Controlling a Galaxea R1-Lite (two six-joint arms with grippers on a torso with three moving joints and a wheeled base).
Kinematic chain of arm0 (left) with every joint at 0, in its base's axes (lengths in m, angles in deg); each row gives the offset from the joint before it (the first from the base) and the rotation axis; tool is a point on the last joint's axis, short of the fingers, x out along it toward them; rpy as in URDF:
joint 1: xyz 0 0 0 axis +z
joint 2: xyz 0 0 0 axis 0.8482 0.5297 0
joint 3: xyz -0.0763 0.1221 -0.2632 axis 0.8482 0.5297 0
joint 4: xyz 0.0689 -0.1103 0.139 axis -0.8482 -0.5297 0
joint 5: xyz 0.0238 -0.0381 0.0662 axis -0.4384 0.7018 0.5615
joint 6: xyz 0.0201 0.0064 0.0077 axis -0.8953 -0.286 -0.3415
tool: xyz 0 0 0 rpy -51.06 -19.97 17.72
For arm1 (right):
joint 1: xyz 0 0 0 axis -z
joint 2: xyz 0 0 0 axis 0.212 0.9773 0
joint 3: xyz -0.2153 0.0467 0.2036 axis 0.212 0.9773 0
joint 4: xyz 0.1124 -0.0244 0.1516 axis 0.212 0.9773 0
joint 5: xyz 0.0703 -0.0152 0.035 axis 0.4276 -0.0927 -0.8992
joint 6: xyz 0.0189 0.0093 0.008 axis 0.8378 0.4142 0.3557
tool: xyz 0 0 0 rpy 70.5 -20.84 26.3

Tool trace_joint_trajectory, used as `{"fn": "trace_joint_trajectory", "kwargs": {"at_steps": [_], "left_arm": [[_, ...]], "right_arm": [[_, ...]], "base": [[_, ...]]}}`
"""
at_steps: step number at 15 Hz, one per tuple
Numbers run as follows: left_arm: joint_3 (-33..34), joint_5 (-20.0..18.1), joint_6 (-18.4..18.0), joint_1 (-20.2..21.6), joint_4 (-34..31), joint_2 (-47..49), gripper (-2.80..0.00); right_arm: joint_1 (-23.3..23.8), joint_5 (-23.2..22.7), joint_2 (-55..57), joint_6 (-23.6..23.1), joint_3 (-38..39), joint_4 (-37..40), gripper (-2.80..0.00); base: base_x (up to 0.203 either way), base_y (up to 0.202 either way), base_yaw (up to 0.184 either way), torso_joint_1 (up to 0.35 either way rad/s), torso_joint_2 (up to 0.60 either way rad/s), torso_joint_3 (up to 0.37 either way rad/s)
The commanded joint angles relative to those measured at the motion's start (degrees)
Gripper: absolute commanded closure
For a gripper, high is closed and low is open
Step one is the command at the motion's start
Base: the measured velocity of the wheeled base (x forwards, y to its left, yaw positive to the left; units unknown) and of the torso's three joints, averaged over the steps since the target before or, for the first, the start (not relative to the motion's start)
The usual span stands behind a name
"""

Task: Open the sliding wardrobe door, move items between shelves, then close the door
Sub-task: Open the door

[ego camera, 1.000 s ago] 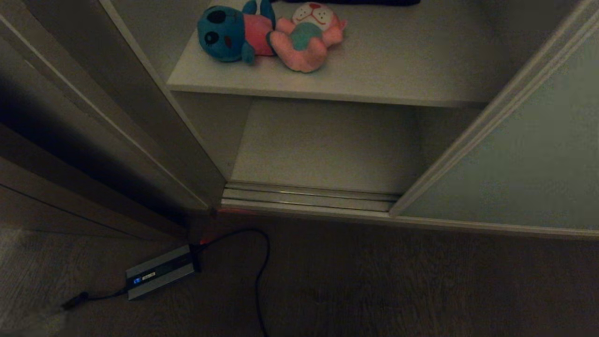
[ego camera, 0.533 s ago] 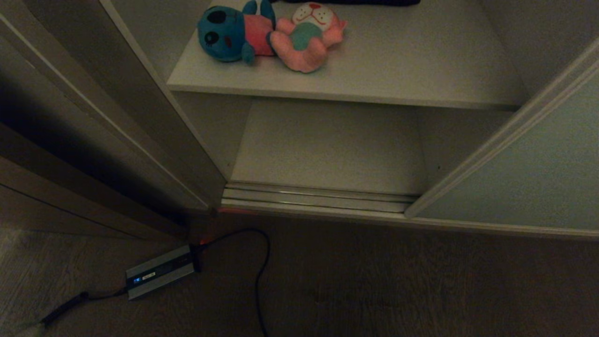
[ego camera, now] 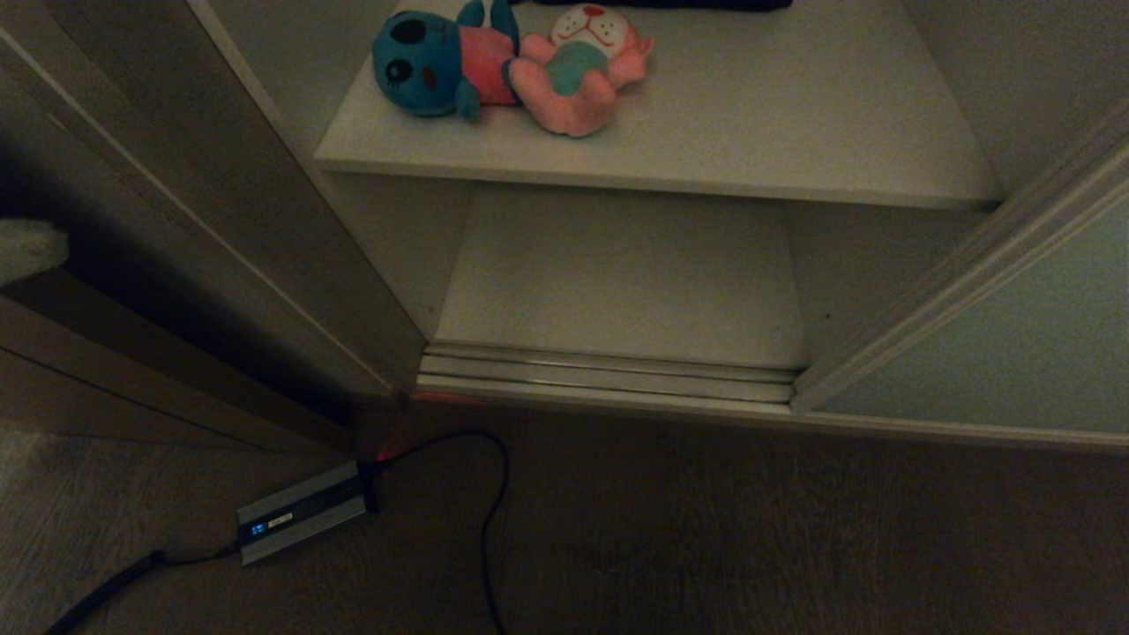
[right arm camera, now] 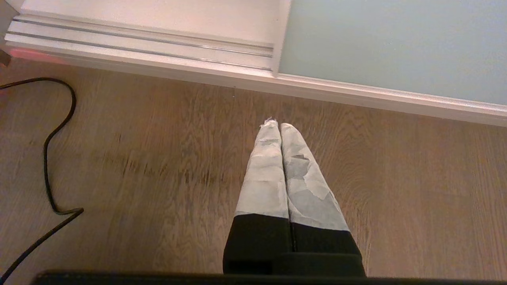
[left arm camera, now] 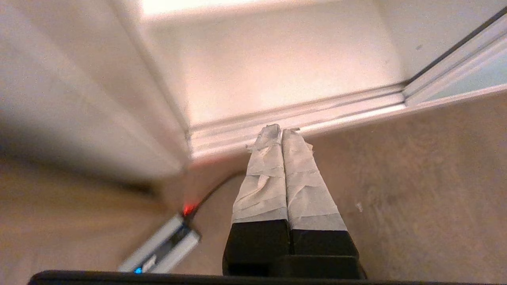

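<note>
The pale grey-green sliding wardrobe door (ego camera: 1014, 353) stands pushed to the right, so the shelves show. Two plush items lie touching on the upper shelf (ego camera: 750, 132): a blue one in a pink shirt (ego camera: 432, 62) and a pink one with a white face (ego camera: 578, 75). The lower shelf (ego camera: 617, 273) is bare. My left gripper (left arm camera: 281, 132) is shut and empty, pointing at the wardrobe's left bottom corner; its taped tip shows at the head view's left edge (ego camera: 26, 249). My right gripper (right arm camera: 279, 126) is shut, empty, over the wood floor before the door (right arm camera: 396, 43).
A metal floor track (ego camera: 609, 375) runs along the wardrobe's front. A grey power adapter (ego camera: 300, 511) with a black cable (ego camera: 494, 494) lies on the floor at the left. A brown panel (ego camera: 132, 220) stands at the left. A black cushion (ego camera: 661, 3) lies behind the toys.
The sliding door has moved farther right, widening the opening. The left gripper's tip has come into the head view at the left edge. The toys lie as before.
</note>
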State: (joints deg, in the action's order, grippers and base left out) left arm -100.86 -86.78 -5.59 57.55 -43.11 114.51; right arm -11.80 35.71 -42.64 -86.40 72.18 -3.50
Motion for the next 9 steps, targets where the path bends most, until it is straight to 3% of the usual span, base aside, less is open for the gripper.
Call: {"fn": "trace_joint_trajectory", "kwargs": {"at_steps": [1,6,9], "left_arm": [[-8.67,-0.33,-0.17,-3.53,-0.20,14.34,-2.80],[-23.63,0.17,0.94,-7.92,-0.54,28.89,-2.80],[-32.51,1.18,5.64,-9.56,-1.12,36.83,-2.80]], "right_arm": [[0.00,-0.01,-0.01,-0.01,0.26,0.00,0.00],[0.00,-0.01,-0.01,-0.01,0.26,0.00,0.00],[-0.07,-0.01,-0.01,-0.01,0.26,0.00,0.00]], "base": [[0.000,0.000,0.000,0.000,0.00,0.000],[0.000,0.000,0.000,0.000,0.00,0.000],[0.000,0.000,0.000,0.000,0.00,0.000]]}}
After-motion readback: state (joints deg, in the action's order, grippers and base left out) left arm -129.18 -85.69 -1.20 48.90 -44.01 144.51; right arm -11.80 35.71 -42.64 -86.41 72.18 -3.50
